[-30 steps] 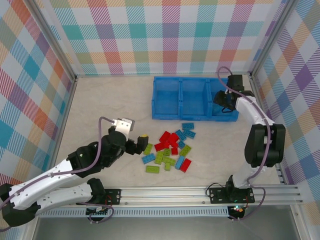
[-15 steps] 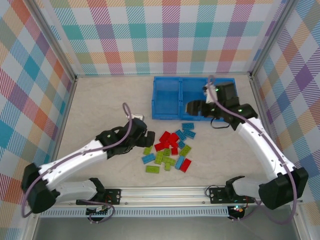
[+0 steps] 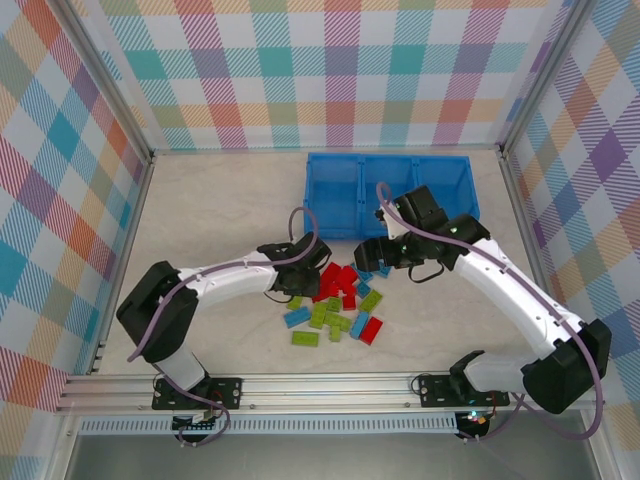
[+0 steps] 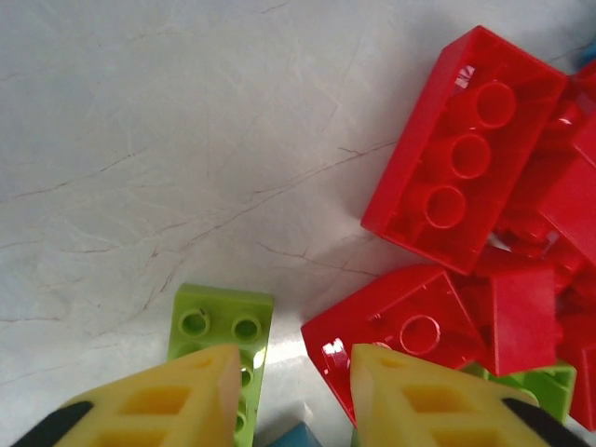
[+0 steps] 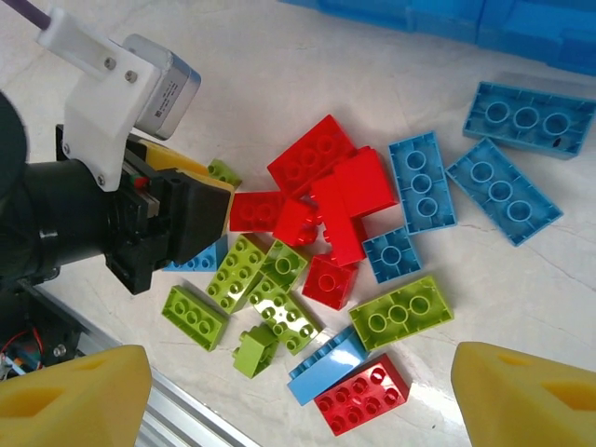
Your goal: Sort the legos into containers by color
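Across the top view, we see the legos (image 3: 338, 300) heaped on the table (image 3: 210, 210) at lower centre, just below the blue tray (image 3: 335, 195), whose three compartments lie at upper centre. The left gripper (image 3: 303, 280) is down at the pile's left edge, and the right gripper (image 3: 378, 254) hangs over its upper right corner, near the tray's front wall. From the left wrist, we find that gripper's fingers (image 4: 158, 405) parted and low over the table, with a lime green brick (image 4: 222, 321) partly under the finger at lower left and a red brick (image 4: 400, 331) just beside the one at lower right. The gap itself sits mostly over bare table. We judge the step to be picking up that red brick. To do it well, the gripper should shift toward the right of the frame until the brick lies square in the gap, so that closing does not drag the lime green brick along. From the right wrist, we see the right gripper's fingers (image 5: 70, 391) spread wide and holding nothing, high above the pile, with the light blue bricks (image 5: 421, 182) lying free at upper right. We would send it there, well apart from the other arm
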### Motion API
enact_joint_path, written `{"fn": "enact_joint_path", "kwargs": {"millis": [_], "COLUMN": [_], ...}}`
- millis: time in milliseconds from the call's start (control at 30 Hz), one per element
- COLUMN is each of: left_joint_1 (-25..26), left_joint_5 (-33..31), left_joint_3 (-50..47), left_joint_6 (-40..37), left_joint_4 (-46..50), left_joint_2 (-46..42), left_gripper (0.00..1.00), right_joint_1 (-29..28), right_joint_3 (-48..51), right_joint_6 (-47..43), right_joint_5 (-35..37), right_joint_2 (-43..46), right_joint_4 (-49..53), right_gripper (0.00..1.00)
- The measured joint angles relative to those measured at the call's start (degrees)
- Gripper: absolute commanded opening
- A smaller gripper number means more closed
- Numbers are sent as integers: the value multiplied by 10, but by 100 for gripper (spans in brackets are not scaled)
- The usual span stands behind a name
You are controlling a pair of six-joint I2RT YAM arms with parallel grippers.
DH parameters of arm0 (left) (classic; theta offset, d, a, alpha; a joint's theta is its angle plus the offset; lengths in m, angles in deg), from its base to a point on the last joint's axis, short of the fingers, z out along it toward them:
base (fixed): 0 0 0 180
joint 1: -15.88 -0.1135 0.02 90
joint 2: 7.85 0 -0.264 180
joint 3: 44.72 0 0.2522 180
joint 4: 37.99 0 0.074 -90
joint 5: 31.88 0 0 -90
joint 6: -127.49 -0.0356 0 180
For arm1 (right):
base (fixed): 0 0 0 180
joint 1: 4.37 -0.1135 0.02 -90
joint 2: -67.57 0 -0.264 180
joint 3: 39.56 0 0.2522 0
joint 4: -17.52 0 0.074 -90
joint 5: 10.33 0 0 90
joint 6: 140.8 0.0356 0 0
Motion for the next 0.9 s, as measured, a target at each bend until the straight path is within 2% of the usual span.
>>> {"fn": "enact_joint_path", "kwargs": {"millis": [67, 267, 367, 700, 767, 900], "left_joint_1": [0, 0, 0, 0, 0, 0], "left_joint_5": [0, 11, 17, 19, 19, 18], "left_joint_3": [0, -1, -2, -2, -6, -10], "left_joint_6": [5, 10, 12, 18, 18, 19], "left_joint_4": [-2, -16, -27, -38, -37, -32], "left_joint_2": [7, 16, 23, 36, 36, 30], "left_gripper": [25, 24, 19, 15, 6, 0], "right_joint_1": [0, 0, 0, 0, 0, 0], "right_joint_3": [0, 1, 4, 4, 4, 4], "right_joint_6": [0, 0, 0, 0, 0, 0], "right_joint_5": [5, 15, 17, 26, 26, 26], "right_joint_2": [2, 2, 2, 2, 2, 2], "right_joint_4": [-1, -5, -6, -6, -6, -8], "right_gripper": [85, 86, 86, 87, 87, 88]}}
